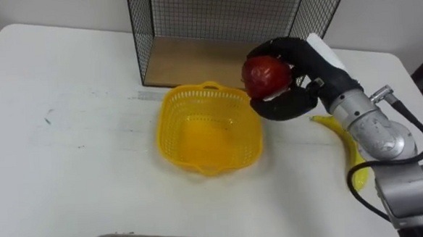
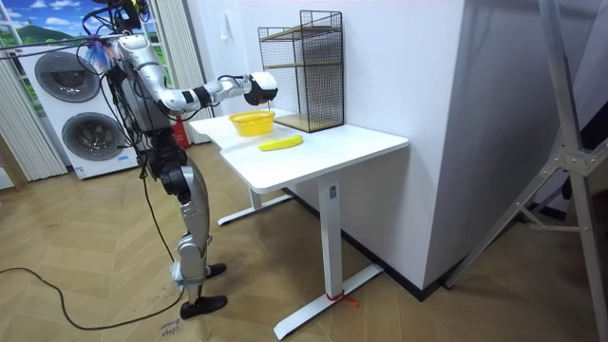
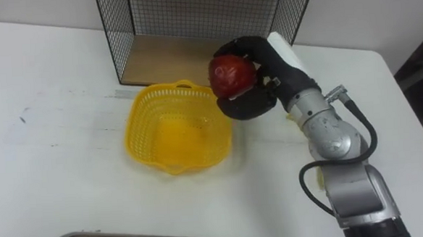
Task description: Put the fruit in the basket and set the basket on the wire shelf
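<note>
Left eye view | right hand fingers curled round red apple | yellow basket just left of fingertips, seemingly below them | banana behind wrist

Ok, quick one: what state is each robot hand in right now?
Right robot hand: closed on the red apple.
Left robot hand: cannot be told.

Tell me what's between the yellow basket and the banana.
Bare white table between yellow basket and banana in the left eye view; the right hand, fingers round the red apple, hangs above its far end.
</note>
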Tool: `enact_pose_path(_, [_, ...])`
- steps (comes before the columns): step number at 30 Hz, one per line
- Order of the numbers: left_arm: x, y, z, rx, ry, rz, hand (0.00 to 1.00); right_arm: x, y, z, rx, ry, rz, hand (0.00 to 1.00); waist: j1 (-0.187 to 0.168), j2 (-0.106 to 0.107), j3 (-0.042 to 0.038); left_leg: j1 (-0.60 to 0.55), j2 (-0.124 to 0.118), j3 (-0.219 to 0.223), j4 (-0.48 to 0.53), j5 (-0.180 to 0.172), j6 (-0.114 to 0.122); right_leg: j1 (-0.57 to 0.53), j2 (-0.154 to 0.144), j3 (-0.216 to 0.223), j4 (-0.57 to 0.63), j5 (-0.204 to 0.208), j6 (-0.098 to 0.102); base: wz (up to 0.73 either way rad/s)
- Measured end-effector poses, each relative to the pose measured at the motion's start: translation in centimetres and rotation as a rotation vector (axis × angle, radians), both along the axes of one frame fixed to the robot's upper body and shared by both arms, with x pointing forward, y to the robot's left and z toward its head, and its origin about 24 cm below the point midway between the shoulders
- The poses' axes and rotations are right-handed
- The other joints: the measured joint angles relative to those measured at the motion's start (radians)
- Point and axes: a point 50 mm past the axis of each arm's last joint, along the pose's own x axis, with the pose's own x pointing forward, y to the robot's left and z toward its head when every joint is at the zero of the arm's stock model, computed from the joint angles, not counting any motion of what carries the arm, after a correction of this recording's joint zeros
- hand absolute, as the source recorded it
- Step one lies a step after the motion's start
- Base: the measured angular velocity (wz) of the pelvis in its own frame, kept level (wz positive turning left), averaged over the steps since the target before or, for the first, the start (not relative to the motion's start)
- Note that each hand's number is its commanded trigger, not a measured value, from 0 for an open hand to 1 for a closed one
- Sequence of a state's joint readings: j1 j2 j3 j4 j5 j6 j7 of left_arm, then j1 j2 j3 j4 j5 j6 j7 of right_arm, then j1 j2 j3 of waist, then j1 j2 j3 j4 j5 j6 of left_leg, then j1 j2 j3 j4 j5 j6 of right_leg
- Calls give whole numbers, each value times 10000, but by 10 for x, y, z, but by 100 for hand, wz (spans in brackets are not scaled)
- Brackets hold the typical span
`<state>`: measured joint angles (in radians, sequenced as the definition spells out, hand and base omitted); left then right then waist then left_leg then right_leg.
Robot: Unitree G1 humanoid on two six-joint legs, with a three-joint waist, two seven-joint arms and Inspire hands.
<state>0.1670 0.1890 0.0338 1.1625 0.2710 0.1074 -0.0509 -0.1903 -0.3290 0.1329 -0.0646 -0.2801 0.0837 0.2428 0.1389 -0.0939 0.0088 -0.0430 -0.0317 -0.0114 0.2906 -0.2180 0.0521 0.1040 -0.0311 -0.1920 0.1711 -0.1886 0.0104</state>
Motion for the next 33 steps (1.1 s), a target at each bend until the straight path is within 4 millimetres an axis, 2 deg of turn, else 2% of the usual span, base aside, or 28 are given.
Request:
enact_pose_path(7, [7,0,0,34,-33,-42,0,-2,12,-8,-163,641,532,100,274,-22,-14,8,-8,-14,-29,0,1,-14,-3,-3,-7,0,0,0])
enact_pose_path(21, [9,-2,0,8,-42,-222,0,-3,21,-14,-418,908,820,100,281,-3,-2,-1,-14,-30,-69,1,0,3,-1,11,-7,0,0,0])
enact_pose_path(22, [9,-2,0,2,-48,-245,0,-4,23,-15,-448,939,890,92,273,-3,-2,-3,-13,-30,-68,1,0,0,-1,10,-7,0,0,0])
enact_pose_path(23, [10,-2,0,-4,-76,-268,0,-5,25,-16,-488,1017,995,80,271,-7,-4,-8,-13,-30,-68,1,0,-4,-1,10,-7,0,0,0])
enact_pose_path(24, [11,-3,0,-6,-119,-316,0,-6,25,-17,-496,1087,1040,60,272,-6,-3,-9,-12,-22,-67,0,0,-2,-1,12,-5,0,0,0])
enact_pose_path(25, [12,-3,0,-9,-142,-339,0,-6,25,-18,-501,1113,1062,0,273,-6,-3,-10,-14,-11,-67,1,0,-2,-2,12,-5,0,0,0])
enact_pose_path(33, [14,-3,1,-11,-246,-391,0,-6,26,-18,-551,1218,1142,0,271,-49,8,-10,-12,19,-66,1,1,-2,-2,24,-4,0,0,0])
